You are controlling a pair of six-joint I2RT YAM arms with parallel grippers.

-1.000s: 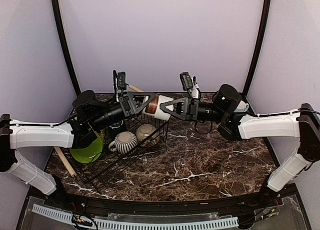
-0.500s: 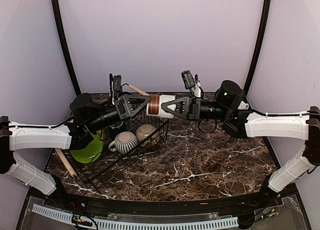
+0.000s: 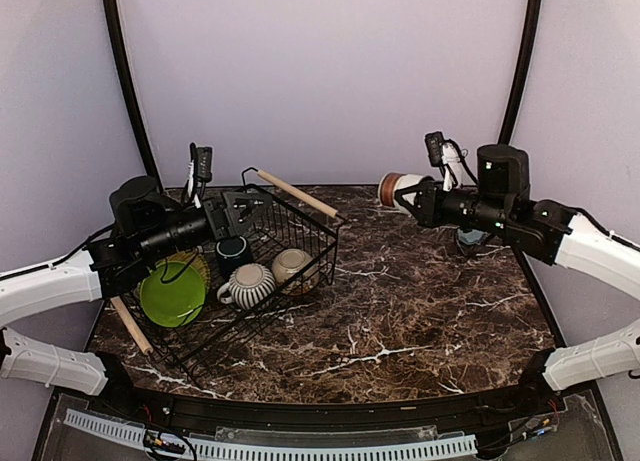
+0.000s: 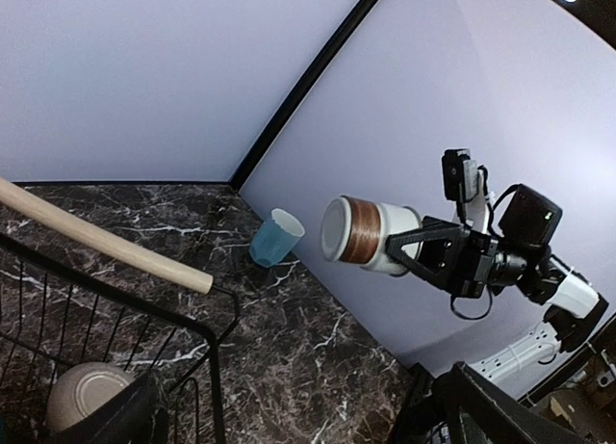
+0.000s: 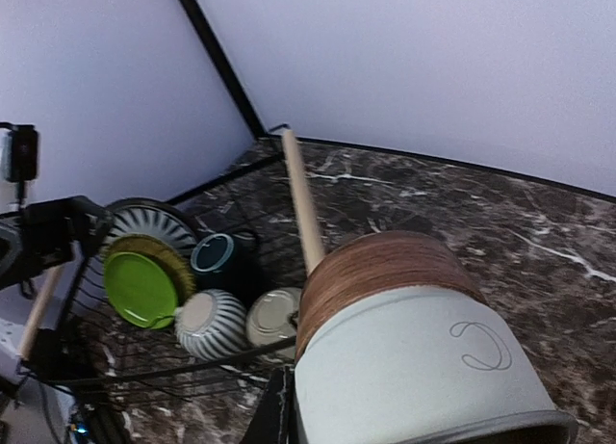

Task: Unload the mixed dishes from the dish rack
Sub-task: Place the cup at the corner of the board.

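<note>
Dish rack (image 3: 295, 194) left, cup (image 3: 390, 188) aloft in right claw (image 3: 403, 194)

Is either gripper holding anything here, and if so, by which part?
The right gripper holds the small white cup aloft, clamped on its white body behind the brown band. The left gripper is open and empty.

No legible text, labels or numbers in any view. Only an unreadable looped squiggle on the small white cup (image 5: 414, 367).
</note>
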